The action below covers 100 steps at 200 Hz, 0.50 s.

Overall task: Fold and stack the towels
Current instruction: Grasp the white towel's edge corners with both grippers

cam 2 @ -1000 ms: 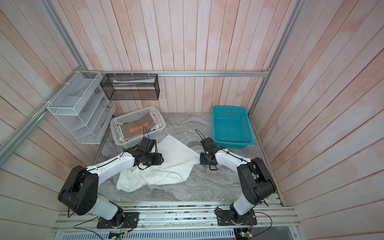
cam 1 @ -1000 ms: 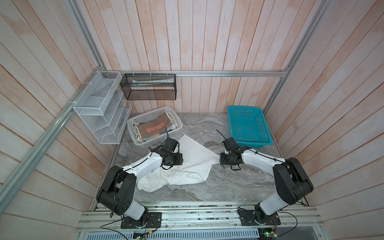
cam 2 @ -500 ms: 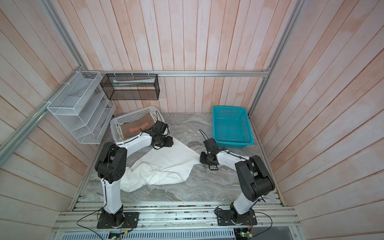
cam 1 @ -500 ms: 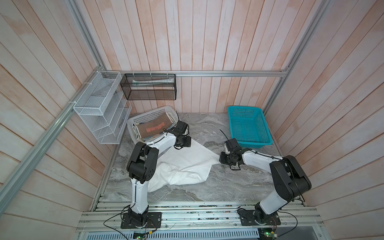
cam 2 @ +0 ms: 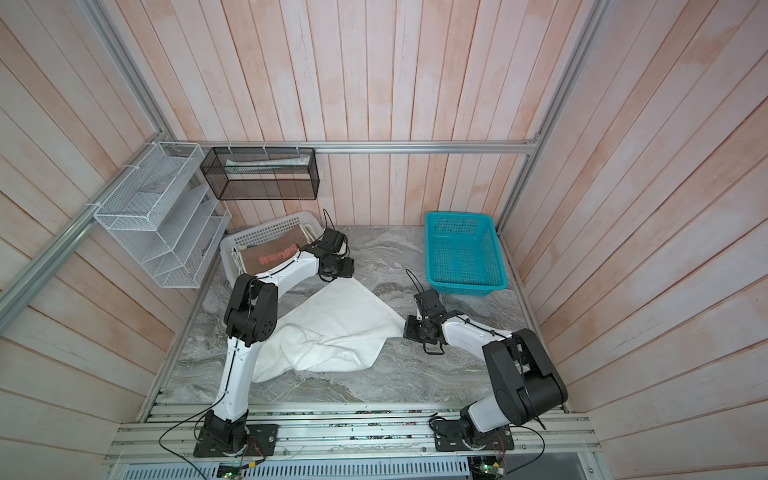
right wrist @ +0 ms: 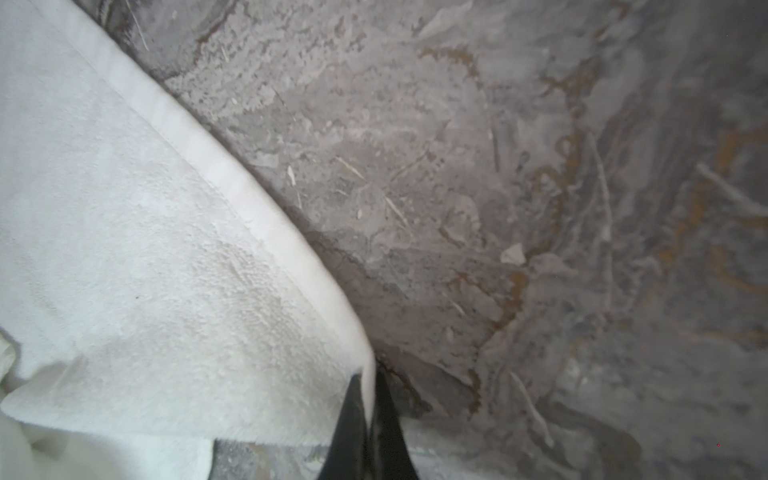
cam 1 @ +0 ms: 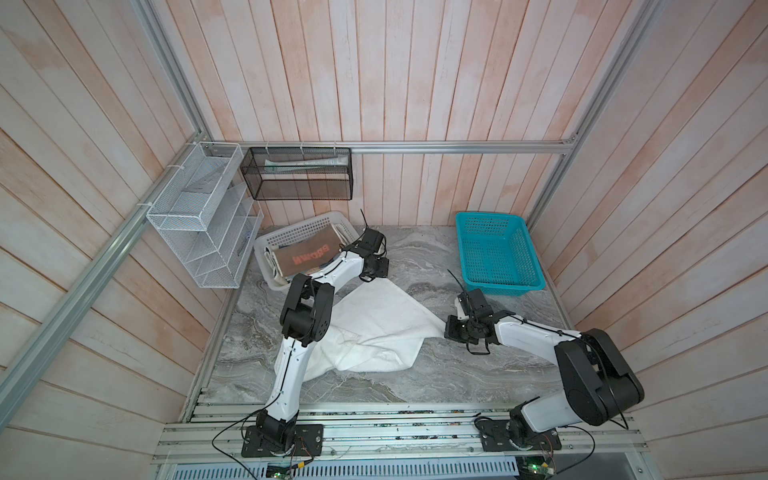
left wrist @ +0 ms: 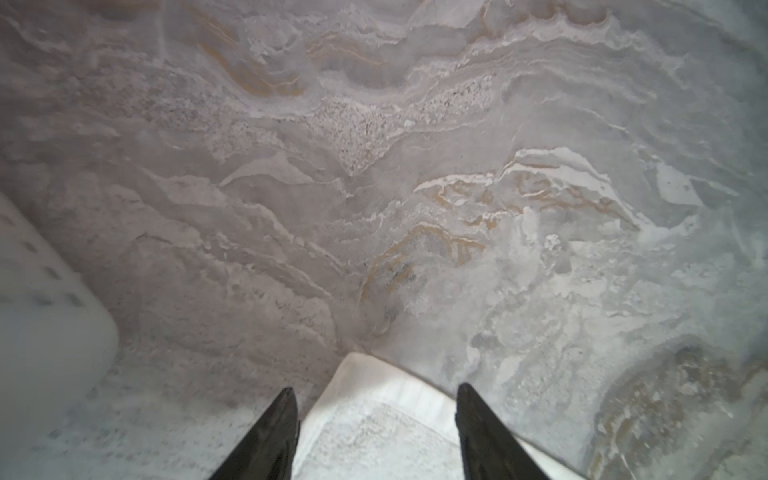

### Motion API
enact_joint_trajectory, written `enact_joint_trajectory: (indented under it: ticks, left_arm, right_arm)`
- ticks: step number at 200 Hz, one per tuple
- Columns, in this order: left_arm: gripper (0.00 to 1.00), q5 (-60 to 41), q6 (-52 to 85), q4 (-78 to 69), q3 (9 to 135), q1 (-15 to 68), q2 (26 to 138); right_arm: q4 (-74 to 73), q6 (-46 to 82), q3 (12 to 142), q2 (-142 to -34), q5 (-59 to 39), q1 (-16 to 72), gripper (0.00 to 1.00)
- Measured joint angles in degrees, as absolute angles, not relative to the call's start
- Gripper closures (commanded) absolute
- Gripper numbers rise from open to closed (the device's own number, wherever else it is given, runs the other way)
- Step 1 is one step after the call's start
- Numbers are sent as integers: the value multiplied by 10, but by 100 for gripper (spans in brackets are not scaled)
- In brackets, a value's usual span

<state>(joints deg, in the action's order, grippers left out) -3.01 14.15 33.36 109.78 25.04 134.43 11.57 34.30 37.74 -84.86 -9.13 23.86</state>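
Right jaws pinch the white towel [right wrist: 145,249] corner, left jaws gape over another, as only wrist views reveal.

Count taken from my remote station, both top views checked.

Arms: two, the left arm [cam 1: 291,365] and the right arm [cam 1: 528,336].

Tools: two, one per arm, the left tool [left wrist: 374,388] and the right tool [right wrist: 368,376].

Worktop [cam 1: 415,374]: one.

Towels: I confirm two. One is the white towel [cam 1: 374,324], lying loose on the worktop. The other is the brown towel [cam 1: 309,257] with salmon lettering, inside the white basket [cam 1: 291,232]. Pale cloth edges show beside it, and I cannot count those.

Baskets: two, the white basket and the teal basket [cam 1: 486,216].

Wall racks: two, the white wire rack [cam 1: 195,216] and the black mesh rack [cam 1: 299,183].

I count one pale tube [cam 1: 307,163] in the black mesh rack.
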Motion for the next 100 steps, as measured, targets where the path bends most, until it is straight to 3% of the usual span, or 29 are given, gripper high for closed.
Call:
enact_joint_trajectory:
  ticks: [53, 100]
  left_arm:
    - [39, -43, 126, 358, 1097, 251, 1354]
    - [58, -44, 106, 359, 1097, 253, 1357]
  right_arm:
    - [119, 340, 376, -846, -91, 239, 100]
    - [131, 328, 381, -847, -89, 239, 100]
